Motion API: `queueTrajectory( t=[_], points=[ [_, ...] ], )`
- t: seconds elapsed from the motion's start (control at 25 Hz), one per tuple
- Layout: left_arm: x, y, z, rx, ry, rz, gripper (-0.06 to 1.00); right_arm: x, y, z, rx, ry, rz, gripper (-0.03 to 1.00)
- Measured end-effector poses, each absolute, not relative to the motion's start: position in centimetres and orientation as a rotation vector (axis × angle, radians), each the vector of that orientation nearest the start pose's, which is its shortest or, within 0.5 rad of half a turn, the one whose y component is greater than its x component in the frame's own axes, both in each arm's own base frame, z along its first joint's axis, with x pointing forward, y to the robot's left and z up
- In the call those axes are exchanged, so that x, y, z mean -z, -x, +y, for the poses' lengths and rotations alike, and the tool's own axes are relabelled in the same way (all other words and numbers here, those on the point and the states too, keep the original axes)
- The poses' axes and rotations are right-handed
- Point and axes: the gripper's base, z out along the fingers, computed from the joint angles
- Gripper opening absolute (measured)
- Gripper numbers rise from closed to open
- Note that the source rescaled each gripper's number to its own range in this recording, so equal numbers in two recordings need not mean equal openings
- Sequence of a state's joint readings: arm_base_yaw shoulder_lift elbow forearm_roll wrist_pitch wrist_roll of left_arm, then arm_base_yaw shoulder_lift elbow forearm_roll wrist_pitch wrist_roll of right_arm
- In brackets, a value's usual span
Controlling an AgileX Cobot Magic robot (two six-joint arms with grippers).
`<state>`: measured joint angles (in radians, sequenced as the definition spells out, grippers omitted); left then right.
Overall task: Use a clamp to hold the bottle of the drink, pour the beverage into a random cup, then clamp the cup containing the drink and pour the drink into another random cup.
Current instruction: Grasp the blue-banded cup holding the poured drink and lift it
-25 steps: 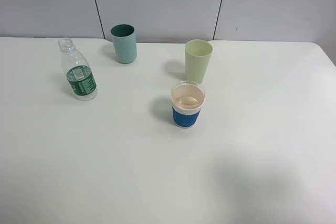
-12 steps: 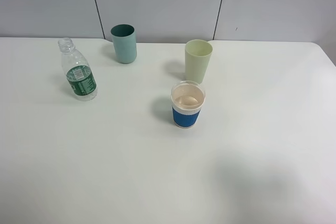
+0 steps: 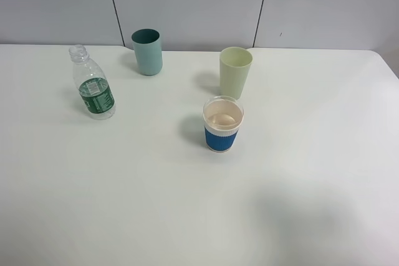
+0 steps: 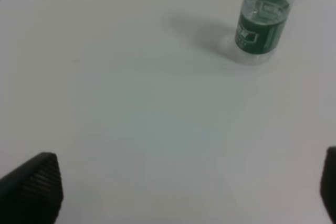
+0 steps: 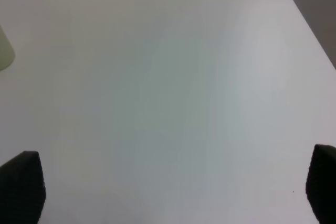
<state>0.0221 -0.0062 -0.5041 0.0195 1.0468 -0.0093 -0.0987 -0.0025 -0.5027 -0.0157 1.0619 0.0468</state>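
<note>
The clear bottle (image 3: 92, 84) with a dark green label stands uncapped at the table's left; the left wrist view shows the bottle (image 4: 263, 22) some way ahead of my left gripper (image 4: 184, 187). That gripper is open, its dark fingertips (image 4: 32, 186) far apart with nothing between them. Near the middle sits the blue-sleeved cup (image 3: 222, 124), cream-pink inside. The pale green tumbler (image 3: 235, 73) stands just behind it, and its edge (image 5: 5, 51) shows in the right wrist view. My right gripper (image 5: 173, 192) is open over bare table. Neither arm appears in the high view.
A darker teal tumbler (image 3: 148, 52) stands at the back, near the grey wall panels. The white table (image 3: 187, 204) ends at its right edge (image 5: 307, 19), beyond which lies dark floor.
</note>
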Motion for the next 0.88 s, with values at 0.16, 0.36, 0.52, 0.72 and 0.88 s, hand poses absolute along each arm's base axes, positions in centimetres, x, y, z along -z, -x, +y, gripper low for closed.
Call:
queueTrajectory(
  t=[0.16,0.36,0.52,0.72,0.88],
  points=[
    [-27.95,0.58,0.14,-0.031,0.033,2.020,1.00,-27.79,0.57,-0.07,0.051,-0.149,2.035,1.00],
    [-27.95,0.58,0.14,-0.031,0.033,2.020,1.00,-27.79,0.57,-0.07,0.051,-0.149,2.035,1.00],
    [-27.95,0.58,0.14,-0.031,0.033,2.020,1.00,-27.79,0.57,-0.07,0.051,-0.149,2.035,1.00],
    [-27.95,0.58,0.14,-0.031,0.033,2.020,1.00,-27.79,0.58,-0.13,0.059,-0.153,2.035,1.00],
    [-27.95,0.58,0.14,-0.031,0.033,2.020,1.00,-27.80,0.47,-0.14,0.067,-0.139,2.043,1.00]
  ],
)
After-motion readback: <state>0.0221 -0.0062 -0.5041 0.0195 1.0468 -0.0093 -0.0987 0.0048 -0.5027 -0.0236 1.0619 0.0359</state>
